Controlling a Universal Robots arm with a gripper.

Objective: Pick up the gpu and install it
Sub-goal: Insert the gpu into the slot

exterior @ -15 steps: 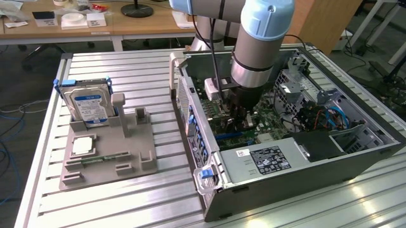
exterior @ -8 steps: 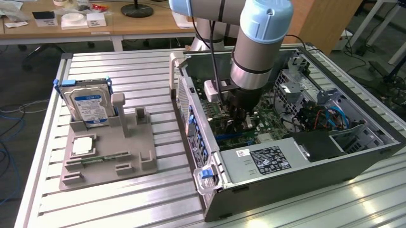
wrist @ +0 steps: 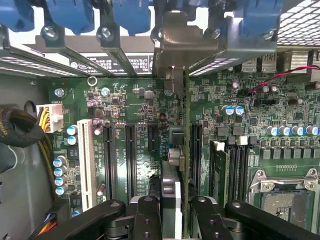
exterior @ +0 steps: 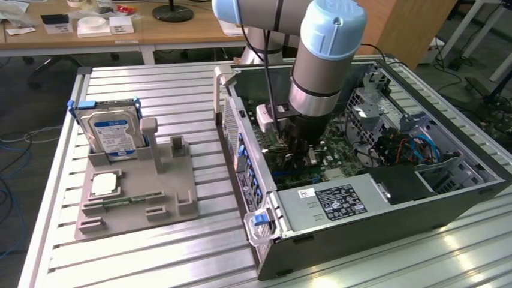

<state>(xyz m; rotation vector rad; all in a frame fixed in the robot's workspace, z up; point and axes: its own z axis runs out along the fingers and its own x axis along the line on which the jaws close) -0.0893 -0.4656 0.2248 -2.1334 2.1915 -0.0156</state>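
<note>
The black two-fingered gripper (wrist: 170, 215) sits deep inside the open grey computer case (exterior: 448, 204), its fingers closed on the thin dark graphics card (wrist: 184, 150) standing on edge over the green motherboard (wrist: 135, 100). Room around it is tight. Just beside the card on one side stand upright memory sticks (wrist: 220, 165) and the metal processor socket (wrist: 285, 195); on the other side lie empty black expansion slots (wrist: 130, 160), a lower and freer strip. Ahead of the gripper, blue slot clips (wrist: 125, 15) and silver bracket bars (wrist: 115, 50) block the rear wall. The boxy grey power supply (exterior: 336, 201) closes the case's near end; above, the case is open.
</note>
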